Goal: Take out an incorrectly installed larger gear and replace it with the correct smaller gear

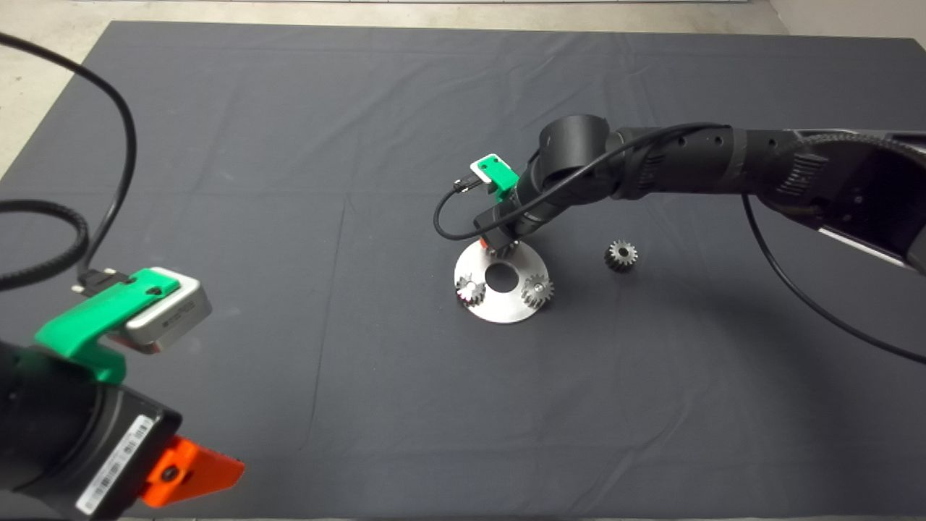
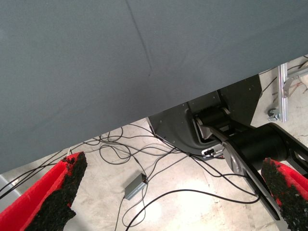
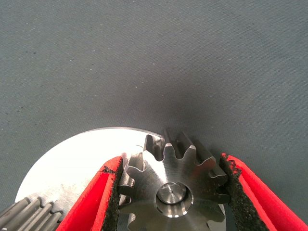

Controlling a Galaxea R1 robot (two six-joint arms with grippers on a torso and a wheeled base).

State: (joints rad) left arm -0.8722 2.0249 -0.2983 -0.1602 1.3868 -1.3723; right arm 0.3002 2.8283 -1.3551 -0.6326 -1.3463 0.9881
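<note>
The right pincer is down at the far rim of the round silver plate on the desk, its pads pinching the larger gear, which sits on a pin on the plate. Two small silver gears stand on the plate's near side. The smaller gear lies on the mat to the plate's right, apart. The left pincer waits at the lower left, spread and holding nothing.
</note>
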